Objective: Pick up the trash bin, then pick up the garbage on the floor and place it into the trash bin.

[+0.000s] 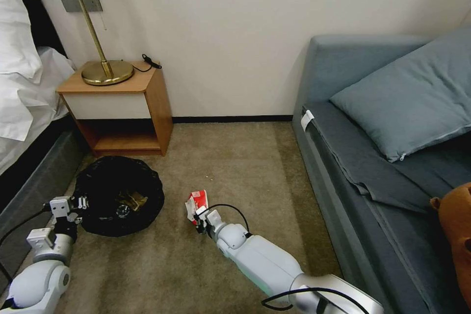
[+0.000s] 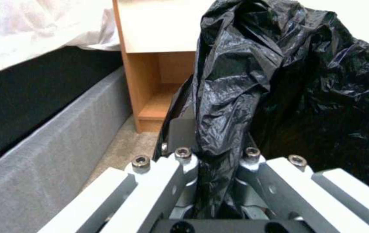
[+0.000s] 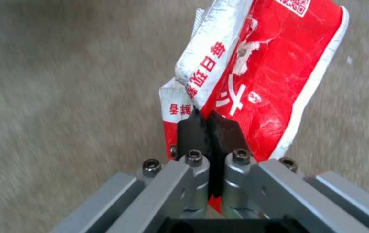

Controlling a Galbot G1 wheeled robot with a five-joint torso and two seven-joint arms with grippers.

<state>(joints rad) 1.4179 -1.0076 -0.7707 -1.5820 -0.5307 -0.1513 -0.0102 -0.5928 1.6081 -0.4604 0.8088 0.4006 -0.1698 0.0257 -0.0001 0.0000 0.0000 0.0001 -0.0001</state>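
While the robot tidies up:
Bin: trash bin (image 1: pixel 117 195) by the bedside table (image 1: pixel 120 108); left gripper (image 2: pixel 212 168) pinches its bag rim to keep it near
Litter: red-and-white packet (image 3: pixel 262 81) squeezed tight in right gripper (image 3: pixel 210 129), above carpet, beside bin

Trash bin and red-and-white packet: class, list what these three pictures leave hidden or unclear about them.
- Trash bin: sides hidden in head and left wrist views by its black bag.
- Litter inside bin: too small in head view to identify.
- Red-and-white packet: lower end covered by right gripper; top cut off by picture edge.
- Left gripper: bag bunches between its fingers.
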